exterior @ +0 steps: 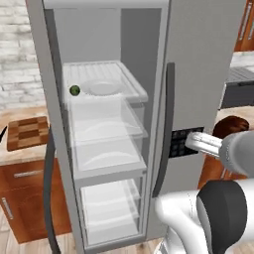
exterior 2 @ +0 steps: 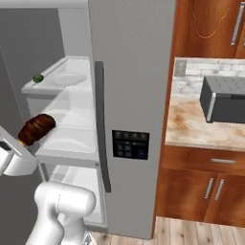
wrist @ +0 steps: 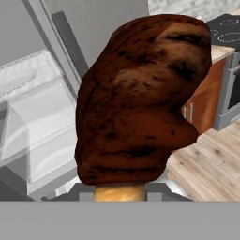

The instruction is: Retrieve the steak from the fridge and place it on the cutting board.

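The steak [wrist: 140, 98], a dark reddish-brown lump with a pale tan patch at its base, looms large in the hand view and hides the fingertips. My gripper [exterior: 222, 135] is shut on it, holding it in front of the fridge's [exterior: 208, 74] closed right door, outside the shelves. From the right base view the steak [exterior 2: 37, 128] sits atop the gripper [exterior 2: 24, 141] by the open left compartment. The checkered cutting board [exterior: 28, 132] lies on the counter left of the fridge, beyond the open door.
The fridge's left door [exterior: 49, 163] stands open between me and the board. A small green ball [exterior: 74, 90] rests on the top clear shelf. A black knife [exterior: 2, 134] lies by the board. A dark appliance [exterior 2: 225, 98] sits on the right counter.
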Motion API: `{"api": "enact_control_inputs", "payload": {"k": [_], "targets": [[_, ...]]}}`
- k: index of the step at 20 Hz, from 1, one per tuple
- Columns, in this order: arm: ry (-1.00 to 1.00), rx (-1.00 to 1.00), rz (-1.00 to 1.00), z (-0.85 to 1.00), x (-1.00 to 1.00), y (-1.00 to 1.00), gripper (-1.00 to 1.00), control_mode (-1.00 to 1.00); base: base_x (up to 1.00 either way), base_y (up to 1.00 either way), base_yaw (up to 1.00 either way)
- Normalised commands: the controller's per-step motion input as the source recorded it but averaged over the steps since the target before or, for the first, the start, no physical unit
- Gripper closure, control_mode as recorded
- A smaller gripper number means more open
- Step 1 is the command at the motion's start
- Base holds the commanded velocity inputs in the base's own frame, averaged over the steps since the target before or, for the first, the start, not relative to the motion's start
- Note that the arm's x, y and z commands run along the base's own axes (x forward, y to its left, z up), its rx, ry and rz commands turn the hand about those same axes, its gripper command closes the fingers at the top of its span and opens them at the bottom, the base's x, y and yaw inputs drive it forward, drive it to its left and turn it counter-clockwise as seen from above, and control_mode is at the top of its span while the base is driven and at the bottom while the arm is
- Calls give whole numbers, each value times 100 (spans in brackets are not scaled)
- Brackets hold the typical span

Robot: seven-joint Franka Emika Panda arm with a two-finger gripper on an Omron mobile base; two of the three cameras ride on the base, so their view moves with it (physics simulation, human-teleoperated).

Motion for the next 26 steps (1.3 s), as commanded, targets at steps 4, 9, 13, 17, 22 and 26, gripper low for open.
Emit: {"api": "enact_control_inputs", "payload": {"k": [4, 9, 13, 17, 22, 26], "targets": [[0, 0, 0, 0, 0, 0, 100, 100, -5, -80, -3], [0, 0, 0, 0, 0, 0, 100, 100, 0, -81, 0], [0, 0, 0, 0, 0, 0, 100, 100, 0, -69, 0], [0, 0, 0, 0, 0, 0, 100, 100, -7, -70, -2], [0, 0, 0, 0, 0, 0, 100, 100, -21, -27, -13], [0, 0, 0, 0, 0, 0, 100, 100, -6, -30, -30]]}}
